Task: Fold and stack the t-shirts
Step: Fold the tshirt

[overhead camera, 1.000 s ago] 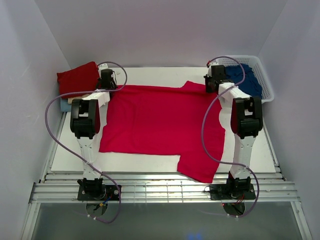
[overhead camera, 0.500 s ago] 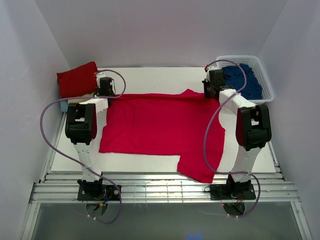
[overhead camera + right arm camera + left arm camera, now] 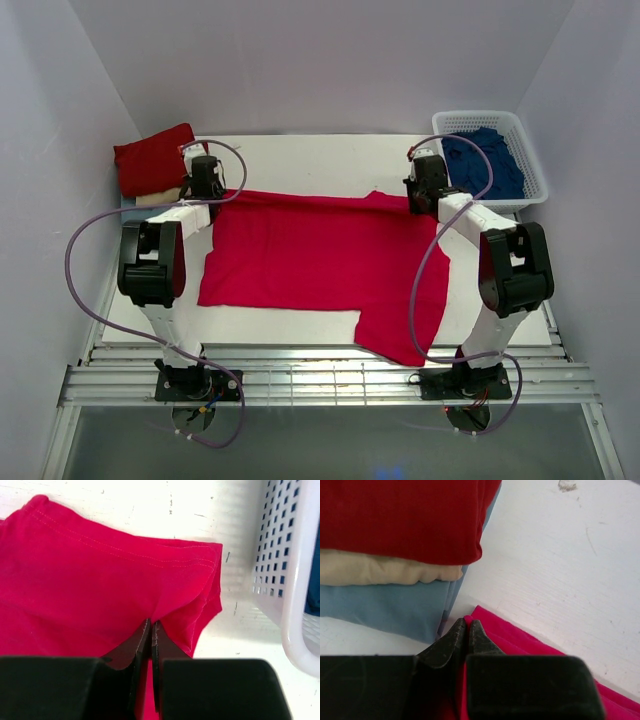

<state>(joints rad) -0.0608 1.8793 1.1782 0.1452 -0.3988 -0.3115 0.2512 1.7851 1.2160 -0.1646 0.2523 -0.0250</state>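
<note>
On the white counter point(image 3: 320, 150), left gripper point(image 3: 466, 625) and right gripper point(image 3: 150, 625) each pinch the crimson t-shirt point(image 3: 320, 250) at its far edge; folding likely needs both lifting evenly

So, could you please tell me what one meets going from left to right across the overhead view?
Folded stack of shirts → left hand, shut on a corner of the crimson t-shirt → crimson t-shirt, spread flat → right hand, shut on its other far corner → white basket holding navy shirts.
</note>
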